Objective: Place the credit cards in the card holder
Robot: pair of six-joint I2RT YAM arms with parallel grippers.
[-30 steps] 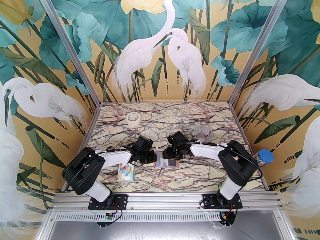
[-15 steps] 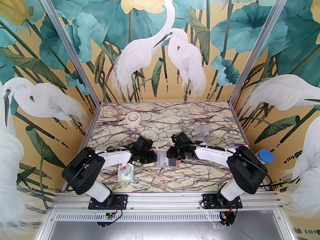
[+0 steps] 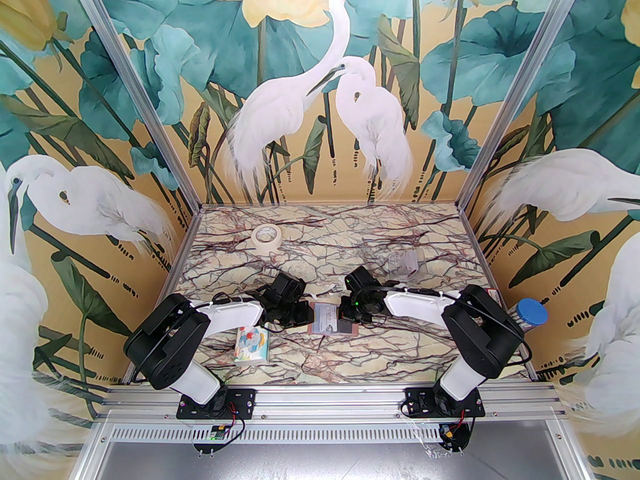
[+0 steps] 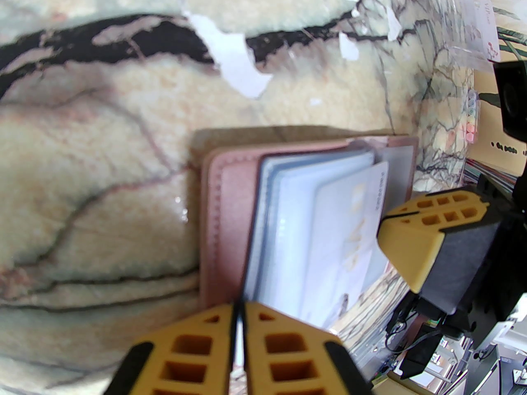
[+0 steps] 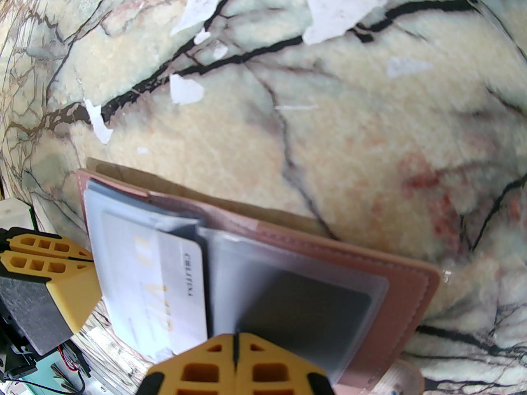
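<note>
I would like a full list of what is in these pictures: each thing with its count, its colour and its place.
card holder: one, dusty pink with blue-grey pockets, lying open mid-table between the grippers
credit cards: two seen; grey-white card sticking out of a pocket; dark card inside a clear pocket
tape roll: one, cream-white, far left of the table
tissue pack: one, white with cartoon print, near left, beside the left arm
clear plastic box: one, transparent, far right
blue-capped container: one, at the right table edge
table: one, cream marble pattern with dark veins
left gripper: yellow fingers, shut on the card holder's pocket edge
right gripper: yellow fingers, shut, over the dark card's pocket
</note>
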